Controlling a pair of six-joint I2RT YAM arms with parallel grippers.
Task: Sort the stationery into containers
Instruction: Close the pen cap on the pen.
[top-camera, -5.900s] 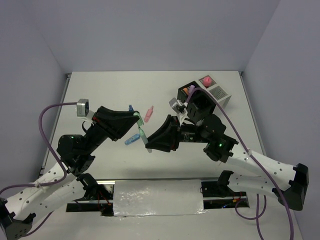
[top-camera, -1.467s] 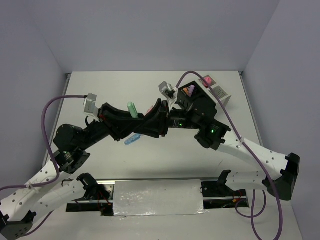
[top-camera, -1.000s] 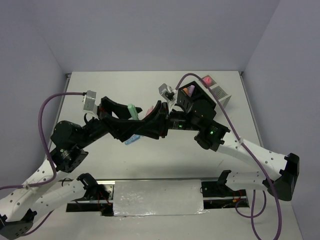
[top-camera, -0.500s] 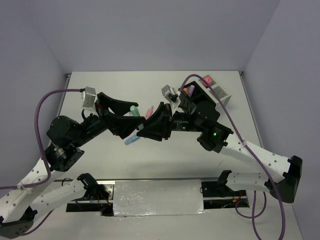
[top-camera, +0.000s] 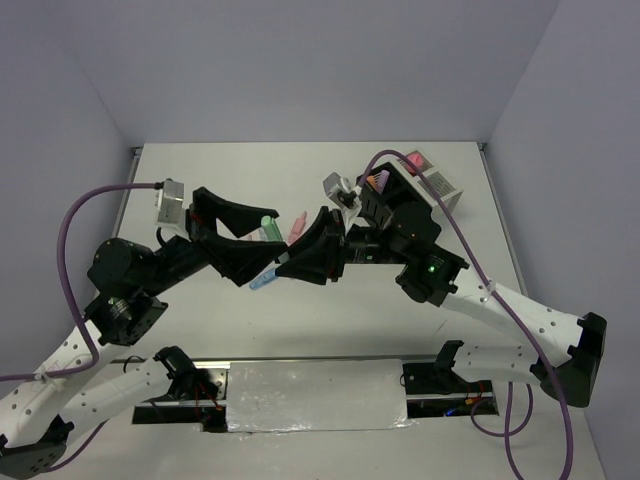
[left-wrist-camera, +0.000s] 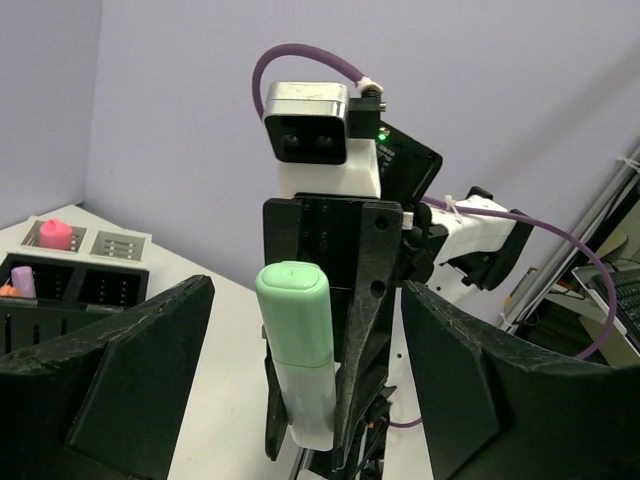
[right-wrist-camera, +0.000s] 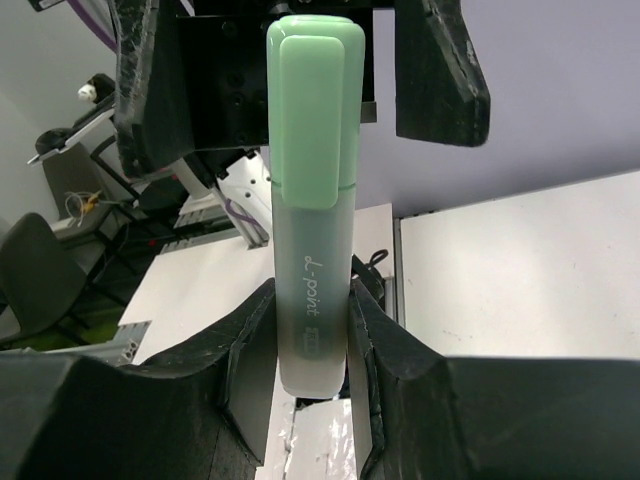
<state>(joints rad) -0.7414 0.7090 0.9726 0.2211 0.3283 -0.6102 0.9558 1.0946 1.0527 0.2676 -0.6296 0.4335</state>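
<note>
The right tool (right-wrist-camera: 311, 320) is clamped on the lower body of the green highlighter (right-wrist-camera: 310, 150), above the middle of the bench (top-camera: 200, 180). The left tool (left-wrist-camera: 300, 345) gapes wide, its fingers either side of the cap, apart from it.

A green highlighter (right-wrist-camera: 310, 200) is held upright, cap up, in the right gripper (right-wrist-camera: 312, 340). A pink highlighter (top-camera: 297, 226) and a blue marker (top-camera: 262, 279) are seen lying flat, apart from the black box (top-camera: 396, 202) and white box (top-camera: 443, 190).

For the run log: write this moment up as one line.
right gripper: shut on green highlighter | left gripper: open, fingers either side, clear of it | pink highlighter: on table
</note>
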